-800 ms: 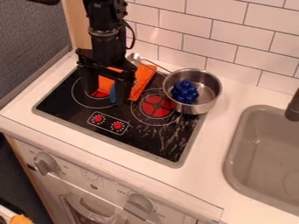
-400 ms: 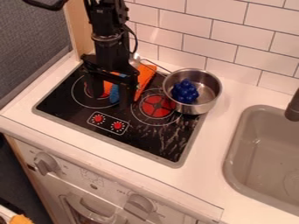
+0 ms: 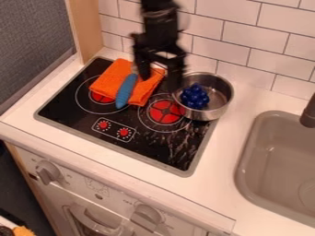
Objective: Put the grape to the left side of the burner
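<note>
The gripper hangs above the back of the stove, between the orange cloth and the metal pot, its two fingers apart with nothing seen between them. A bunch of blue grapes lies inside the metal pot, just right of the gripper. The pot stands at the stove's back right corner, partly over the right burner. The left burner is partly covered by the orange cloth.
An orange cloth lies on the stove, with a blue-handled utensil on top. A grey sink is at the right. The tiled wall rises behind.
The gripper has moved right and up, from over the left burner and cloth to beside the pot. The cloth and blue handle are now more exposed. The grapes and pot have stayed put.
</note>
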Robot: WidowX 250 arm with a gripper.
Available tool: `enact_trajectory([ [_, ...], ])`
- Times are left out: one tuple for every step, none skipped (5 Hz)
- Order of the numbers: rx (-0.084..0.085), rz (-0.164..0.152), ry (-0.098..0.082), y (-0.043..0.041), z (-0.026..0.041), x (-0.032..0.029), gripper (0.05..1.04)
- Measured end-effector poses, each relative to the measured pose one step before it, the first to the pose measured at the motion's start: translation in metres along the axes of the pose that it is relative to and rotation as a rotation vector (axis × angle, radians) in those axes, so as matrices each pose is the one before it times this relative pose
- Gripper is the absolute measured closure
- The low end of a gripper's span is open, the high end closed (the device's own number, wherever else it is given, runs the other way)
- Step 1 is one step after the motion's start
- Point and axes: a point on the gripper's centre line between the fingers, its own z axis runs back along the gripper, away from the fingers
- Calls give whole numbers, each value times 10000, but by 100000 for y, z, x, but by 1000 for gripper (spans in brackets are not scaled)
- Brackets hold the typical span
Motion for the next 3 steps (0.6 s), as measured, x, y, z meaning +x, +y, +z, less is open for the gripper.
enact_trajectory([
  [56,-657,-214,-2166,42,3826,83],
  [143,-274,209,-379,-1512,2494,83],
  [94,9,258,535,-1086,828,83],
])
